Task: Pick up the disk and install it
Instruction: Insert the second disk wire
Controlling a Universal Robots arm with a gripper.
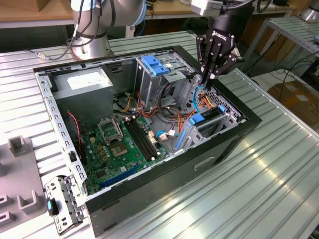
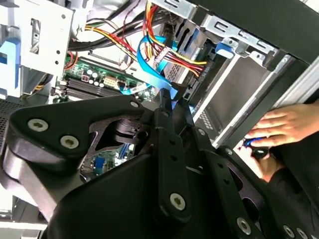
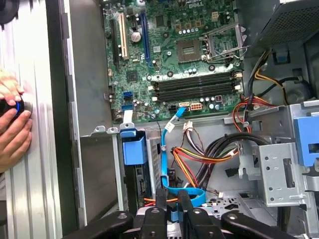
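Black sheet steel forms the open computer case (image 1: 219, 149), which lies on its side in the middle of the table (image 1: 269, 194). A green motherboard (image 1: 122, 144) is bedded in its floor, and a grey power supply box (image 1: 82, 84) is set in the corner of the case nearest the arm's base (image 1: 92, 30). A metal drive cage (image 1: 154, 69) with a blue latch on top stands beside that box. The disk (image 1: 207, 119) is seated on edge in the lower bay at the case's corner towards the exterior view's right, and its blue bracket (image 3: 133, 149) is seen at the bay's mouth in the first wrist view. Bundles of red, yellow and black wires are draped between the cages. The gripper (image 1: 209, 75) is held just above that bay, part open around the blue data cable (image 1: 198, 97), which arches up to its tips.

The table is made of ribbed aluminium slats. A loose metal panel (image 1: 62, 204) lies by the table's near edge, next to grey moulded fixtures (image 1: 20, 149). A person's hand (image 3: 12, 124) rests on the slats beside the case, around a small dark object. Cardboard boxes (image 1: 299, 94) are seen on the floor beyond the table.
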